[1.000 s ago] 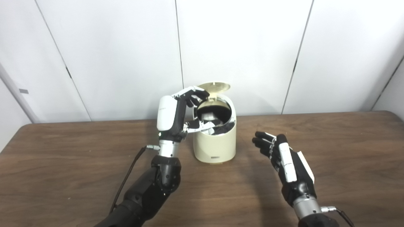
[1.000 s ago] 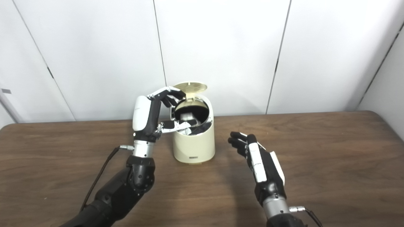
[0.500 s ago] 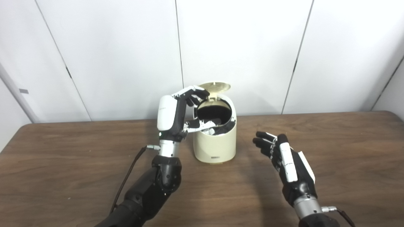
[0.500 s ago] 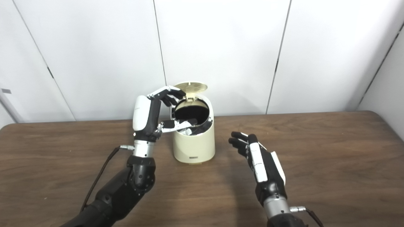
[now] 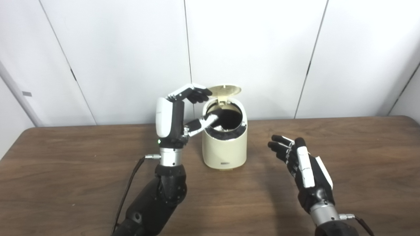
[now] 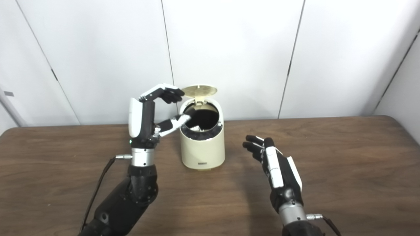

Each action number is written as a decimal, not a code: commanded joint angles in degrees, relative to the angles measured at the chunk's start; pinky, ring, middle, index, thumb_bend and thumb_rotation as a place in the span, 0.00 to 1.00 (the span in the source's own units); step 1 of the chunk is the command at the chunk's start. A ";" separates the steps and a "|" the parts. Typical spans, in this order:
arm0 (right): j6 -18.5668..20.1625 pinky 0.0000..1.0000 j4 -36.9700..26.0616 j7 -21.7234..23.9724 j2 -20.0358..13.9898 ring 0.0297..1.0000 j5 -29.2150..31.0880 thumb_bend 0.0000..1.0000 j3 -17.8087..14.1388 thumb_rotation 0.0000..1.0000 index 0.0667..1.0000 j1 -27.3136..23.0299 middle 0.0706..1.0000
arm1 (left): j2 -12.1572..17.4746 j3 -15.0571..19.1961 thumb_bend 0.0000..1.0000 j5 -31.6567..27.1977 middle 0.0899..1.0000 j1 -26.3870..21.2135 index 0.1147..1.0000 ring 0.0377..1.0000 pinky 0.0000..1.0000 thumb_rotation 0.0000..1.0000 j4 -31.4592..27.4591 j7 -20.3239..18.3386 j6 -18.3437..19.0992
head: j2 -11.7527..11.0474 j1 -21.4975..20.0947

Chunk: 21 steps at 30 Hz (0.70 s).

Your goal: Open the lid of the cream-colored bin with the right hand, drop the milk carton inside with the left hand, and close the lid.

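A cream-colored bin [image 5: 224, 149] stands on the brown table [image 5: 65, 173] near the back middle. Its round lid [image 5: 225, 90] is tipped up at the back, and the dark inside of the bin shows. No milk carton shows in either view; the bin's inside is too dark to tell. My left hand [image 5: 183, 111] is raised just left of the bin's mouth, open and holding nothing, with the thumb at the rim. My right hand [image 5: 303, 167] hovers over the table to the right of the bin, open and palm turned toward it.
A white panelled wall [image 5: 262, 49] rises behind the table's far edge. A black cable [image 5: 129, 186] runs along my left forearm. Bare wood lies to the left and right of the bin.
A pale object seen in the bin's mouth one second ago has dropped out of sight. My left hand has pulled back to the left and risen a little. The right hand barely moved.
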 commanded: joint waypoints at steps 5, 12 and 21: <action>-1.58 0.86 -1.19 0.53 -0.42 0.85 0.81 0.55 -0.66 1.00 0.70 -2.09 0.77 | -0.84 6.59 0.48 -1.63 0.44 1.56 0.43 0.41 0.36 0.00 -8.64 -5.73 -0.84 | 0.35 0.23; -5.25 0.88 0.35 1.73 -0.24 0.91 3.00 0.64 -0.51 0.98 0.87 -2.08 0.89 | -1.58 13.00 0.48 -7.97 0.45 7.31 0.43 0.42 0.35 0.00 -15.12 -16.82 2.68 | 0.57 -0.07; -8.97 0.90 3.07 1.44 -1.95 0.95 -0.13 0.67 0.62 0.99 0.94 -6.57 0.96 | -1.41 19.36 0.49 -22.00 0.57 16.62 0.55 0.55 0.49 0.27 -25.80 -33.51 18.43 | -0.13 -1.08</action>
